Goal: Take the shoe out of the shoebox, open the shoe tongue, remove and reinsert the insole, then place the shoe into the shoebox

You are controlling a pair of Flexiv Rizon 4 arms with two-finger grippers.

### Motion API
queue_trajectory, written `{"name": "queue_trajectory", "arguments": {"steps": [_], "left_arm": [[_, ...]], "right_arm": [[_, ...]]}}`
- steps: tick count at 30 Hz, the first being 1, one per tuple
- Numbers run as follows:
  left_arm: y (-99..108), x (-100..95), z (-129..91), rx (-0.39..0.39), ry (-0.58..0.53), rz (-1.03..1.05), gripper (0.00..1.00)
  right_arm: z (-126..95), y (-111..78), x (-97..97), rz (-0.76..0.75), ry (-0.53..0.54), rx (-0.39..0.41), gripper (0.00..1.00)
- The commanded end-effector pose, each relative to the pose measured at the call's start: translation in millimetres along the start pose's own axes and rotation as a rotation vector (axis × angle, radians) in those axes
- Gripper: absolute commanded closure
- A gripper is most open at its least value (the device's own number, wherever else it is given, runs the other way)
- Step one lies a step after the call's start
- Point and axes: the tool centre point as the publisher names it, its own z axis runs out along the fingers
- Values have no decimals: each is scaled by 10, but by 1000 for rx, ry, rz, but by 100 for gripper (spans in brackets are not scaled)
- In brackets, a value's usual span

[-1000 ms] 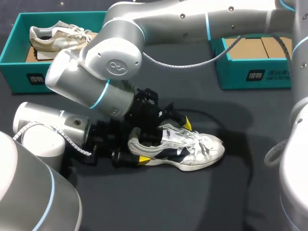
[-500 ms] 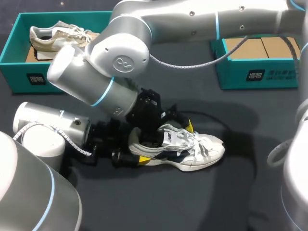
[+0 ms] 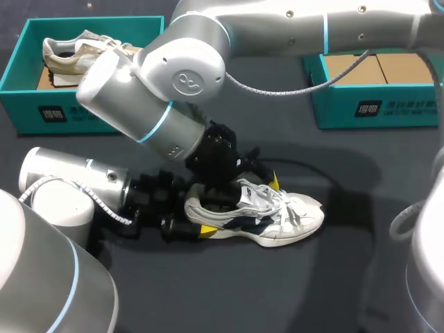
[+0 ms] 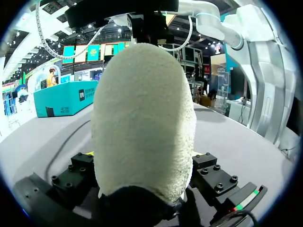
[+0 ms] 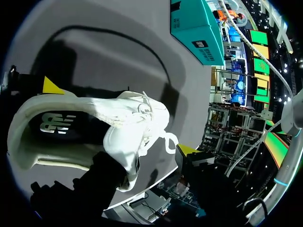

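A white shoe [image 3: 277,216] with navy panels lies on its sole on the dark table, toe to the right. My left gripper [image 3: 201,216] comes in from the left and is shut on the heel. That fuzzy heel [image 4: 142,123] fills the gap between its fingers [image 4: 78,172]. My right arm reaches across from the right and its gripper [image 3: 250,189] stands open over the shoe's mouth. The white tongue [image 5: 127,142] lies between the right gripper [image 5: 151,156] fingers, one dark finger against it, the yellow-tipped one apart. The insole is in sight.
A teal shoebox [image 3: 41,111] at the back left holds a beige shoe [image 3: 83,52]. A second teal box [image 3: 368,104] with a cardboard floor stands at the back right. The shadow of my right arm's cable [image 3: 312,173] curves over the table behind the white shoe.
My right arm's wrist has swung to the right and a little up above the shoe, and its fingers stand closer together. The left arm and the shoe have stayed in place.
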Motion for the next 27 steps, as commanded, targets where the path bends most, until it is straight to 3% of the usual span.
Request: {"name": "queue_trajectory", "arguments": {"steps": [1,10,15,16,17,21,27], "left_arm": [[17,17,24,-2,-2,0,100],[17,17,24,-2,-2,0,100],[17,17,24,-2,-2,0,100],[17,17,24,-2,-2,0,100],[17,17,24,-2,-2,0,100],[17,17,24,-2,-2,0,100],[17,17,24,-2,-2,0,100]], "right_arm": [[-19,-109,-70,696,18,-10,51],[-29,-146,-134,633,52,-1,60],[12,-122,-157,613,74,15,84],[27,-112,-168,602,89,22,98],[44,-99,-183,593,102,26,100],[118,-42,-252,573,161,57,100],[283,29,-397,480,355,89,100]]}}
